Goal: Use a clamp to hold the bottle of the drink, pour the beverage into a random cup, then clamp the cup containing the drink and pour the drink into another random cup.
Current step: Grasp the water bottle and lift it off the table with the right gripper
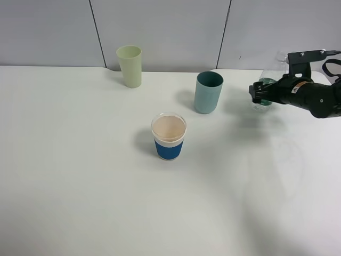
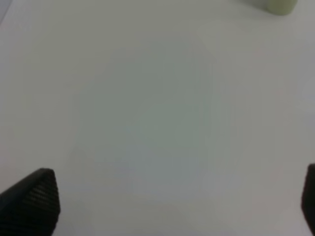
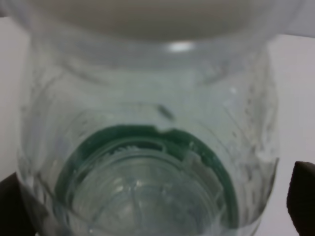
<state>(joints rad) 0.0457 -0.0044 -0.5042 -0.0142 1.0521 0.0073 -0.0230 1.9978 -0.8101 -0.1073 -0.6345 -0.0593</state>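
A clear, empty-looking bottle (image 1: 260, 104) with a green neck ring stands at the table's right side. My right gripper (image 1: 259, 95) reaches around it from the right. In the right wrist view the bottle (image 3: 147, 98) fills the space between the dark fingertips (image 3: 302, 196), with a thin gap on one side. A blue-and-white cup (image 1: 169, 136) holding beige drink sits mid-table. A teal cup (image 1: 208, 92) stands behind it to the right and a pale green cup (image 1: 129, 65) at the back. My left gripper (image 2: 177, 196) is open over bare table.
The white table (image 1: 80, 176) meets a grey panelled wall at the back. The base of the pale green cup (image 2: 280, 5) shows at the edge of the left wrist view. The left arm is outside the exterior view.
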